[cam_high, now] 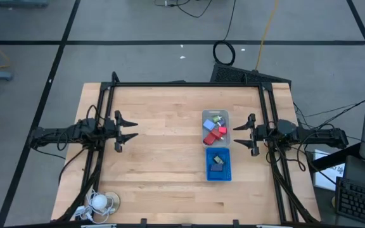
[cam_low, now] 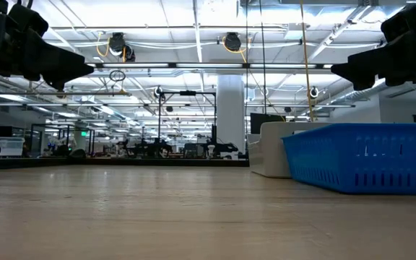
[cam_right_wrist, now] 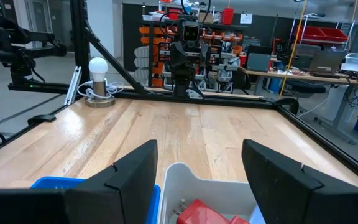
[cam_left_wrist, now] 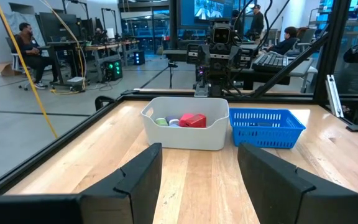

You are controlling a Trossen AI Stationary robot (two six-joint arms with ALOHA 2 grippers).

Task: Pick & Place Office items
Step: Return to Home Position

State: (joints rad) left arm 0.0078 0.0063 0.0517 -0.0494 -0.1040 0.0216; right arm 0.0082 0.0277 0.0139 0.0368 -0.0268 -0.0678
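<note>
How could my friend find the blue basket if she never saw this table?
Start at the wooden table, on the side by the right gripper. Two boxes sit next to each other. The blue basket is the one with holey mesh walls; the white tub beside it has smooth solid walls.

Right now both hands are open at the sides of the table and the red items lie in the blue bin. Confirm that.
Wrong on one point: the red items lie in the white bin, not the blue bin beside it, as the high view shows. The rest stands: the left hand and the right hand are open at the sides of the table.
</note>
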